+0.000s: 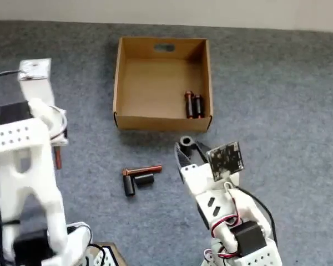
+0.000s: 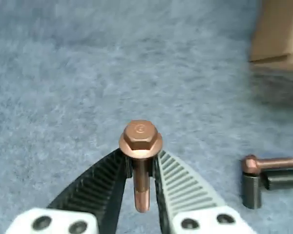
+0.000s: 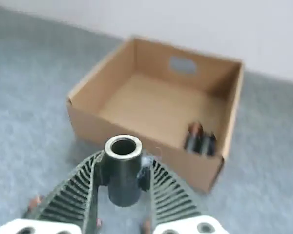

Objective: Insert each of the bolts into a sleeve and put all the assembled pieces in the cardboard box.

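– While the left end effector [image 2: 141, 165] hangs toward the worktop's [image 1: 277, 83] left edge, what does it carry?

– A copper-coloured bolt [image 2: 140, 146]. Narrow jaws pinch it by the shank, and the hex head stands out past the fingertips. The head bears a stamped mark, too blurred to read.

– And the right end effector [image 3: 122, 170]?

– It is closed around a dark sleeve [image 3: 123, 161], whose open bore is turned toward the wrist camera. It sits just short of the cardboard box's [image 1: 117, 83] near wall, by that wall's right end.

– Where does the box stand?

– Toward the worktop's far edge, about midway along it, open side up. A handle slot [image 1: 164, 47] is cut in its far wall.

– Anything inside?

– Assembled pieces [image 1: 193, 105]: two dark sleeves lie side by side against the right wall, close to the box's near right corner. Copper shows at one end.

– What lies loose?

– A second bolt [image 1: 143, 170] lies flat around the worktop's middle, between the box and the near edge, with its head toward the left edge. The first loose sleeve [image 1: 129, 186] lies at that head and runs toward the near edge. The second loose sleeve [image 1: 145, 179] lies along the shank's near side. Whether they touch the bolt, I cannot tell.
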### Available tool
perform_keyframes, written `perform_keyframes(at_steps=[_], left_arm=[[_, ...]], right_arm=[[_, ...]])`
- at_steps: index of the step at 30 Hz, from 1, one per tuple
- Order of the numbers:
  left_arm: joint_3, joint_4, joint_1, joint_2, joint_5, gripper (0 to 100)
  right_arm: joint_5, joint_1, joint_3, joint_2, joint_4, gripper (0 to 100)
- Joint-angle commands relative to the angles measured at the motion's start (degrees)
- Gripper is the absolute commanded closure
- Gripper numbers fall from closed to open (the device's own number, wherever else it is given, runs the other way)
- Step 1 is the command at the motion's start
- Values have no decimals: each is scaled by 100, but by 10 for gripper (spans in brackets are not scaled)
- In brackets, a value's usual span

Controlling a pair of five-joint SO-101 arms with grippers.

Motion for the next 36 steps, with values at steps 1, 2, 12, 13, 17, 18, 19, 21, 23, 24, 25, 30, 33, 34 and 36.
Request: perform_keyframes(at_steps=[1,2,12,13,17,18,19,21,23,24,25,30,33,34,36], left_arm=[[-66,35,611,-963,668,993],[-84,-9,725,-1165,1011,993],[-57,-2198,2897,-2985,2699,993],[40,-2426,3196,-3073,2690,993],[787,-3288,4013,-3275,2673,993],[1007,-3525,4110,-3301,2673,993],[1226,-3763,4198,-3336,2673,993],[1631,-4202,4356,-3451,2673,993],[2035,-4580,4558,-3644,2673,993],[2220,-4712,4673,-3749,2673,993],[2413,-4826,4787,-3855,2673,993],[3090,-5125,5174,-4233,2673,993],[3371,-5371,5209,-4242,2664,993],[3459,-5442,5200,-4242,2664,993],[3609,-5503,5200,-4242,2479,993]], right_arm=[[62,-101,286,-13,-1288,992],[62,-101,391,31,-1473,992],[53,-101,716,127,-1596,992],[53,-92,716,127,-1596,992],[53,-84,725,127,-1587,992],[0,-84,725,127,-1552,992],[-167,-66,716,127,-1455,992],[-519,-66,690,127,-1323,992],[-668,-66,690,127,-1314,992],[-659,-66,690,127,-1314,992],[-659,-66,690,127,-1314,992],[-659,-66,708,127,-1314,992],[-659,-66,708,127,-1314,992],[-659,-66,708,127,-1314,992],[-659,-66,716,127,-1314,992]])
